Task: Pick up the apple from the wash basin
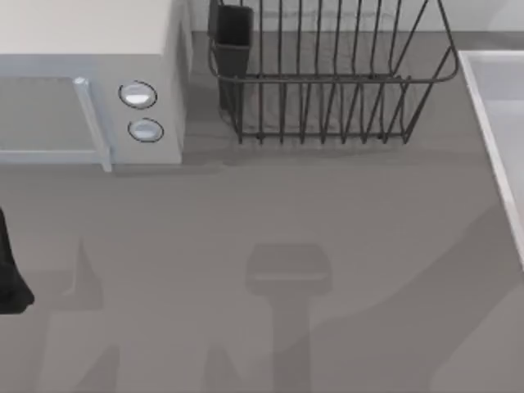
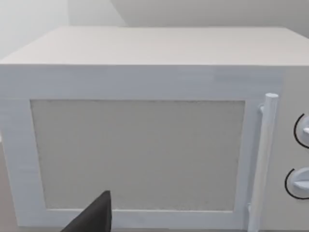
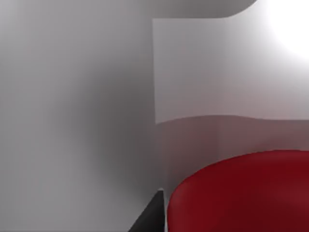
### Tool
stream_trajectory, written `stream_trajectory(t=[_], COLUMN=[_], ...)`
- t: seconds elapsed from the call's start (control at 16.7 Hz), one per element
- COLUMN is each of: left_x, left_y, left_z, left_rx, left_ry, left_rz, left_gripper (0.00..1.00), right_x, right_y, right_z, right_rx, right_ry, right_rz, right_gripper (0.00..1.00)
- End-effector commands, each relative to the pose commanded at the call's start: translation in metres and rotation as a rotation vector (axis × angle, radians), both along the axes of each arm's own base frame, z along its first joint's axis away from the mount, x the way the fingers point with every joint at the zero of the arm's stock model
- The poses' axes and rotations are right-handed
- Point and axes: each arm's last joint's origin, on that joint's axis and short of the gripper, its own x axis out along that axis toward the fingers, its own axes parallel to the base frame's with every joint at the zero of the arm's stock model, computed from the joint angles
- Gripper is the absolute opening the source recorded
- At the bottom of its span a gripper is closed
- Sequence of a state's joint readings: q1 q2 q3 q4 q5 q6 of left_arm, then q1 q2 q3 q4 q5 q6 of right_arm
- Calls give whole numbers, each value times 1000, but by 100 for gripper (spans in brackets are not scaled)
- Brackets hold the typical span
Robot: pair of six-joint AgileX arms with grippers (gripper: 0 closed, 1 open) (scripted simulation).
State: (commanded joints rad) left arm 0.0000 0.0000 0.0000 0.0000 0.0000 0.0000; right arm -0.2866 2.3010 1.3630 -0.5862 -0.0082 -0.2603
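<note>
Top view: a grey table [image 1: 270, 246] carries a white microwave [image 1: 90, 82] at its far left, with two round knobs [image 1: 137, 95] on the front panel and a door handle [image 1: 92, 123] beside them. A dark wire dish rack [image 1: 327, 74] stands at the far middle, just right of the microwave. The pale rim of the wash basin [image 1: 491, 123] runs along the right edge. A black part of the left arm [image 1: 10, 274] sits at the left edge, parked. Left wrist view: the microwave door [image 2: 137, 154] faces the camera, handle and knobs to one side; one black fingertip [image 2: 94, 217] of the left gripper enters the picture, and whether that gripper stands wide or narrow cannot be told. Right wrist view: the apple [image 3: 241, 193] lies very close to the camera against the pale inner wall of the basin [image 3: 72, 121]; one dark fingertip [image 3: 152, 215] of the right gripper sits just beside the apple. Whether the right gripper grips it cannot be told.
</note>
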Motion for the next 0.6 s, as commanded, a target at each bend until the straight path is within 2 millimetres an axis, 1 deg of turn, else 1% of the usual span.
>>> stream_trajectory(t=[0.12,0.18,0.3,0.42,0.6], left_x=[0,0,0,0,0], left_y=[0,0,0,0,0], left_z=[0,0,0,0,0], left_rx=[0,0,0,0,0], left_ry=[0,0,0,0,0], left_rz=[0,0,0,0,0], left_gripper=[100,100,100,100,100], right_x=[5,9,17,24,25], right_y=[-2,-3,-6,-8,-9], right_z=[9,17,41,74,134], right_rx=[-1,-2,-1,2,8], right_ry=[-4,-6,-4,7,27], right_rz=[0,0,0,0,0], right_gripper=[0,0,0,0,0])
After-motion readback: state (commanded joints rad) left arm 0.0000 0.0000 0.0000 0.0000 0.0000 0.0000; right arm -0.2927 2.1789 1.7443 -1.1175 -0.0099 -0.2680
